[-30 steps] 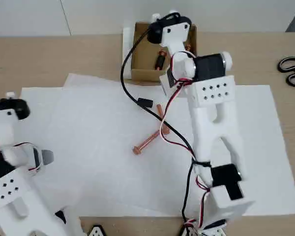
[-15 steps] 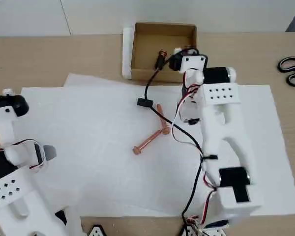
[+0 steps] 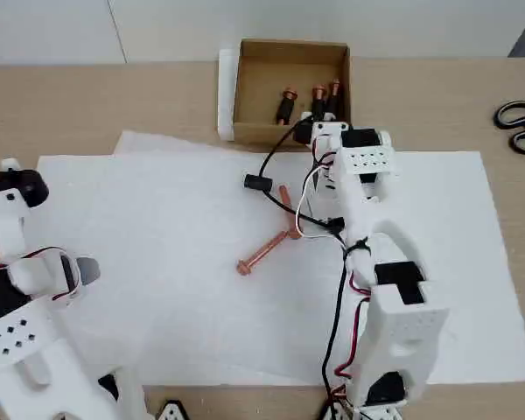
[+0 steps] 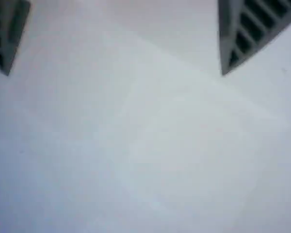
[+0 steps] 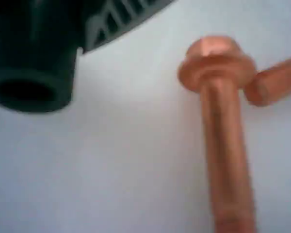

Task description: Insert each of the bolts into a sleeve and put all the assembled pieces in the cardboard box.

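Note:
Three bolts in black sleeves (image 3: 318,101) lie in the cardboard box (image 3: 249,133) at the table's far edge. On the white foam sheet (image 3: 157,219) rest one loose black sleeve (image 3: 258,183) (image 5: 31,73) and two bare copper bolts. The tip of one bolt (image 3: 264,254) (image 5: 276,80) meets the head of the other bolt (image 3: 286,208) (image 5: 223,136). My right gripper (image 3: 311,131) sits just in front of the box's near wall, above the sheet. My left gripper (image 3: 9,175) (image 4: 115,73) hangs open over bare foam at the left edge, holding nothing.
Black scissors (image 3: 521,124) lie at the far right on the wooden table (image 3: 87,105). A white strip (image 3: 226,96) leans along the box's left side. The right arm's black cable (image 3: 280,206) trails across the sheet beside the sleeve and bolts.
My right arm has drawn back from over the box to its near wall, uncovering two more sleeved bolts inside. The left arm has hardly shifted.

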Controlling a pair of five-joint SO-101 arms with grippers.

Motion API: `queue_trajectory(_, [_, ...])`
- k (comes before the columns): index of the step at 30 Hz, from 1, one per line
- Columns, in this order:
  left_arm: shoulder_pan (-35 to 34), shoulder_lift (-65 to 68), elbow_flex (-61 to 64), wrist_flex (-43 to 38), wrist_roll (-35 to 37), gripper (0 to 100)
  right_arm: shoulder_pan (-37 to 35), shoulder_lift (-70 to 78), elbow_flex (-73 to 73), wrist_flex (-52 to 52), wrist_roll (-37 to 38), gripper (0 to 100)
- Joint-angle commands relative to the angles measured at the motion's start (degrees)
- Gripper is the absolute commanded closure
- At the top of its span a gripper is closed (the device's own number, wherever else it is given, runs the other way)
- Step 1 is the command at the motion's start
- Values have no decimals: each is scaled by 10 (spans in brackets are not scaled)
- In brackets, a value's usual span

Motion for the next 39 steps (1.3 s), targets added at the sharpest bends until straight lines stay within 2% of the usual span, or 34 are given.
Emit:
queue_trajectory(1, [-6,-9,-24,-9,6,739,-2,11,-5,-22,0,894])
queue_trajectory(7, [-18,-9,-24,-9,6,739,-2,12,-6,-33,1,889])
queue_trajectory(13, [-18,-9,-24,-9,6,739,-6,12,-15,-28,17,820])
queue_trajectory(21, [-18,-9,-24,-9,6,739,-26,11,-16,-28,20,821])
queue_trajectory(39, [-18,-9,-24,-9,6,739,-23,49,-60,-30,21,823])
